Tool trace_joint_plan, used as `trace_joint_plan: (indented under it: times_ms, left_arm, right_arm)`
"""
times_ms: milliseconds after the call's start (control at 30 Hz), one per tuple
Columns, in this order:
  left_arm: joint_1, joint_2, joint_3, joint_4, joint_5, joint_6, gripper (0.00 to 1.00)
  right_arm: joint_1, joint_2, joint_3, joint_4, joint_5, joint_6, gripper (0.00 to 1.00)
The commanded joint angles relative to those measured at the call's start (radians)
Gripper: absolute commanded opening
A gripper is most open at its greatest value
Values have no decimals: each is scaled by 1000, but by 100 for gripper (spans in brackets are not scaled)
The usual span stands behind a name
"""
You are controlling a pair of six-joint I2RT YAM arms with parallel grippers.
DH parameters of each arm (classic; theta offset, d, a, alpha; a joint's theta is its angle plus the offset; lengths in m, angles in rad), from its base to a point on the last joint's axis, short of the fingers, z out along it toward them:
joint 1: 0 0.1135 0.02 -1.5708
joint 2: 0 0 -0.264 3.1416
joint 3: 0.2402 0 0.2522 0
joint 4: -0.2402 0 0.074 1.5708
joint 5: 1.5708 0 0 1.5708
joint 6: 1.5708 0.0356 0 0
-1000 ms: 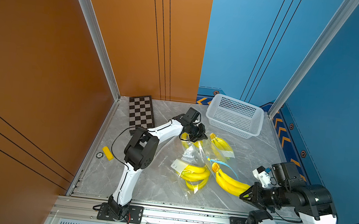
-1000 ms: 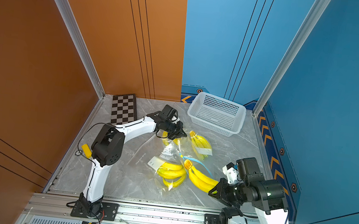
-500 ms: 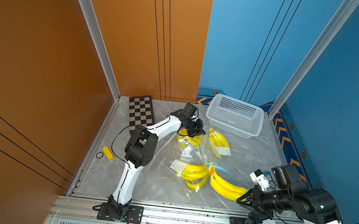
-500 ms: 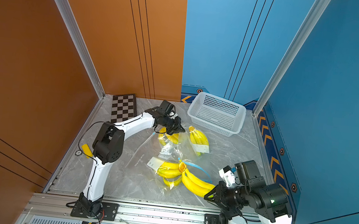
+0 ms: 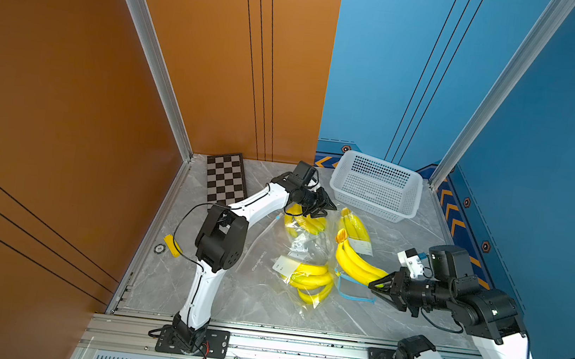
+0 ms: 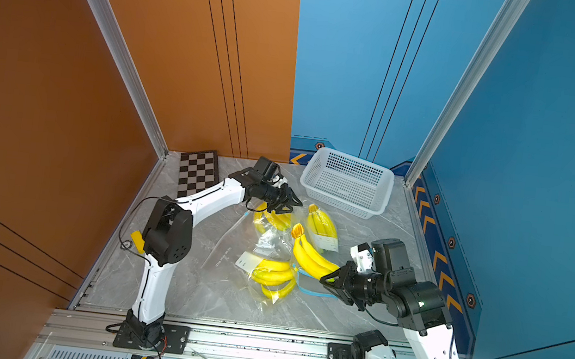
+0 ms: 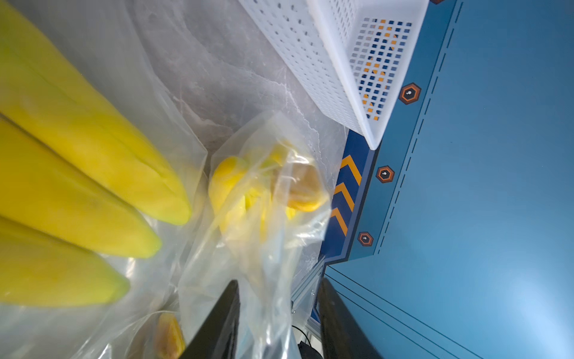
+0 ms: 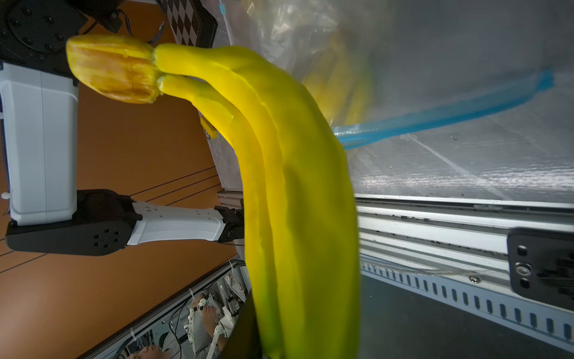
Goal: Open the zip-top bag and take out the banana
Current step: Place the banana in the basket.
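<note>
Left arm [image 5: 257,203]: rises from its base, bends at the elbow, and the forearm stretches toward the rear. Left gripper [image 5: 328,209]: tilted downward, jaws apart. In the left wrist view the fingers [image 7: 222,314] stand with a clear gap. Right arm [image 5: 484,313]: folded above its base, wrist tilted about halfway down. Right gripper [image 5: 375,287]: points toward the left arm's side, jaws closed on the banana [image 5: 353,263] end.

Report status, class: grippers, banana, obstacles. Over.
Left gripper open over far bagged bananas. Right gripper shut on banana bunch, apparently clear of zip-top bag. Another bagged bunch close alongside.
</note>
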Motion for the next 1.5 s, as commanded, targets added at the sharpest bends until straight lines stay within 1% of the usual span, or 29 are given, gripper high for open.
trace_joint_plan:
  times_ms: [0,100,167,300,500,633,833,1067,1233,1367,1467]
  left_arm:
    - [11,-66,6,-18,26,11,49]
    - [24,-99,-5,-18,23,12,52]
    - [39,-128,-18,-18,20,10,56]
    - [66,-197,-59,-18,14,16,58]
    - [95,-323,-173,-18,6,31,59]
    - [94,-404,-273,-18,3,36,60]
    - [86,-507,-400,-18,-11,29,61]
    - [82,-592,-480,-20,-33,3,63]
    - [72,-621,-493,-43,-46,-1,64]
    - [44,-629,-489,-109,-68,46,64]
    - [26,-632,-497,-151,-90,81,65]
  right_arm:
    - [-11,26,25,82,31,26,19]
    - [-25,50,39,120,53,39,19]
    - [-44,74,43,152,68,50,19]
    - [-95,139,53,214,123,53,19]
    - [-224,302,75,372,180,42,19]
    - [-307,477,141,469,176,3,19]
    - [-371,776,343,474,168,-118,20]
    - [-422,1066,534,474,136,-172,20]
    - [-450,1196,638,471,129,-182,21]
    - [-469,1265,676,470,118,-185,21]
    - [-481,1289,680,471,120,-193,22]
